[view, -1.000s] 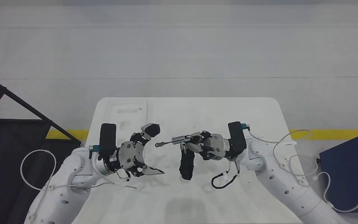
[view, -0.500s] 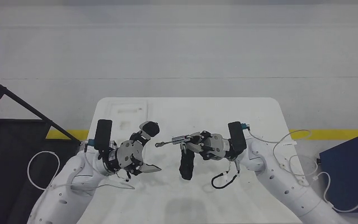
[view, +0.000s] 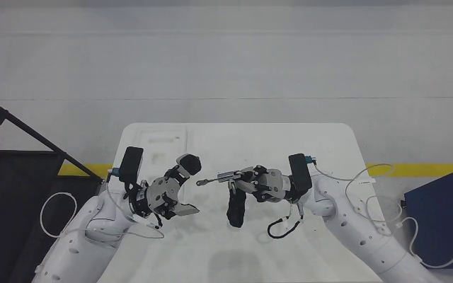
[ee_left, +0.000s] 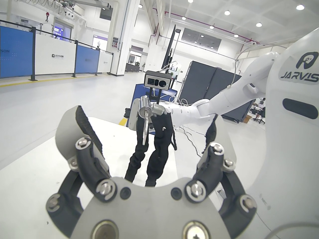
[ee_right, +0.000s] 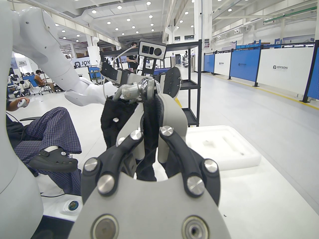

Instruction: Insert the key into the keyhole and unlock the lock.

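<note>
Two grippers level above the white surface (view: 318,148), facing each other. Nearest the robot, hanging from the right gripper's wrist: black cord loop (view: 283,228). Next, right gripper (view: 239,185): fingers clamped on the black sleeve (ee_left: 159,150) of the lock (ee_left: 145,106), its metal end aimed at the left gripper (view: 190,187). Holds it clear of the surface, sleeve hanging down toward it. Left gripper: fingers spread wide, close to the key (ee_left: 145,131) but apart from it. Key between both grippers, silver, projecting from the lock face; looks seated in the keyhole, though hard to confirm at this angle. Farthest, at the far left corner of the surface: white foam tray (ee_right: 244,159) with shallow recesses.
</note>
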### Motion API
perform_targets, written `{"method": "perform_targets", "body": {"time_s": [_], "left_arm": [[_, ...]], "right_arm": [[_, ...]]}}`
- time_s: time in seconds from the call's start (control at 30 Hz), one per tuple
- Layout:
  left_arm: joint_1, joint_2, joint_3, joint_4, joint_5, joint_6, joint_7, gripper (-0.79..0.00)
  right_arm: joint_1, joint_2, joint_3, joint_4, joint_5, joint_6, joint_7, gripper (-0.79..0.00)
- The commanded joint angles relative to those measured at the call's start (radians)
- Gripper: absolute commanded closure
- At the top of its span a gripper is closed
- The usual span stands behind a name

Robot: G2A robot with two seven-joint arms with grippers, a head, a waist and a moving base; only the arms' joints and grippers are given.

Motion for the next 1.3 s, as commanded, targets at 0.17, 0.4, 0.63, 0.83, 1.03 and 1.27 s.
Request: {"method": "perform_targets", "body": {"time_s": [0.17, 0.4, 0.63, 0.83, 1.03, 1.27], "left_arm": [[-0.037, 0.004, 0.020, 0.008, -0.057, 0.004, -0.099, -0.668], [-0.053, 0.003, 0.021, 0.002, -0.085, 0.010, -0.133, -0.268], [-0.035, 0.004, 0.008, -0.002, -0.095, 0.011, -0.148, -0.237], [-0.018, 0.005, -0.008, -0.008, -0.100, 0.010, -0.154, -0.311], [-0.007, 0.005, -0.019, -0.013, -0.103, 0.011, -0.161, -0.342], [-0.004, 0.003, -0.023, -0.014, -0.099, 0.014, -0.169, -0.372]], "right_arm": [[0.000, 0.000, 0.000, 0.000, 0.000, 0.000, 0.000, 0.000], [0.000, 0.000, 0.000, 0.000, 0.000, 0.000, 0.000, 0.000], [0.000, 0.000, 0.000, 0.000, 0.000, 0.000, 0.000, 0.000], [0.000, 0.000, 0.000, 0.000, 0.000, 0.000, 0.000, 0.000], [0.000, 0.000, 0.000, 0.000, 0.000, 0.000, 0.000, 0.000], [0.000, 0.000, 0.000, 0.000, 0.000, 0.000, 0.000, 0.000]]}}
